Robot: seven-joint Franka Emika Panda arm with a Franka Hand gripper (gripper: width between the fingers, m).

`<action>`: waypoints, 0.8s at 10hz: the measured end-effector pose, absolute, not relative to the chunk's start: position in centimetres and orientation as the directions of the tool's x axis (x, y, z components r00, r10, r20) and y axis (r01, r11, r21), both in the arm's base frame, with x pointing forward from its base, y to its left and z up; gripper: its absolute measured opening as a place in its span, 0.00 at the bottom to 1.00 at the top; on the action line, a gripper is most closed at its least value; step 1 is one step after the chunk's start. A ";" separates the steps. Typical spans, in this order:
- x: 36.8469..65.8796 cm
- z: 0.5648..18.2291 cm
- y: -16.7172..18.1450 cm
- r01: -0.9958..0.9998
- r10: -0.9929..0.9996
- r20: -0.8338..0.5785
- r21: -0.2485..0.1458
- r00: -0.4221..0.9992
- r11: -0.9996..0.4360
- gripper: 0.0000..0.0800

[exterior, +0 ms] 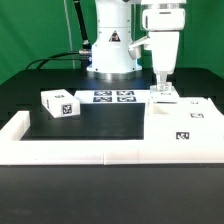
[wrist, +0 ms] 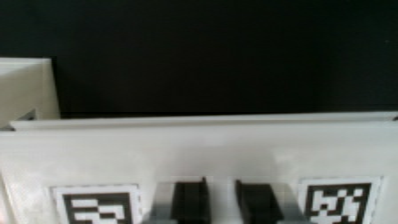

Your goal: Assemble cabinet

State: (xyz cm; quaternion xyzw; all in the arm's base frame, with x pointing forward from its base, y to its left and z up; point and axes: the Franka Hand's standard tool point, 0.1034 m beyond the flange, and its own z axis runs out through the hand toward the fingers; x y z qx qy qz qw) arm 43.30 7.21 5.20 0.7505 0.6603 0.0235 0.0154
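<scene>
The large white cabinet body (exterior: 185, 125) lies at the exterior view's right, with markers on its faces. My gripper (exterior: 160, 88) points straight down onto a marked white cabinet panel (exterior: 166, 99) at the body's back left. In the wrist view the gripper (wrist: 221, 203) stands over this panel (wrist: 196, 150), between two markers. The dark fingers (wrist: 187, 203) are close together with only a narrow white strip between them, so they look shut on the panel. A small white block (exterior: 60, 103) with markers sits alone at the left.
The marker board (exterior: 112, 97) lies flat in front of the robot base (exterior: 110, 50). A long low white border rail (exterior: 90, 150) runs along the front and up the left side. Another white edge (wrist: 25, 90) shows beyond the panel in the wrist view.
</scene>
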 end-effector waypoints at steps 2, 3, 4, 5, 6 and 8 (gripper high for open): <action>43.7 5.2 7.0 0.989 0.991 0.018 0.062 0.130 -0.131 0.09; 44.3 5.4 6.6 0.991 0.992 0.006 0.054 0.124 -0.124 0.09; 45.2 5.7 6.3 0.991 0.992 -0.005 0.051 0.126 -0.125 0.09; 45.6 5.9 6.2 0.990 0.992 -0.006 0.054 0.127 -0.126 0.09; 45.6 5.9 6.1 0.990 0.992 -0.006 0.055 0.128 -0.128 0.09; 45.5 5.9 6.1 0.990 0.992 -0.006 0.054 0.128 -0.127 0.09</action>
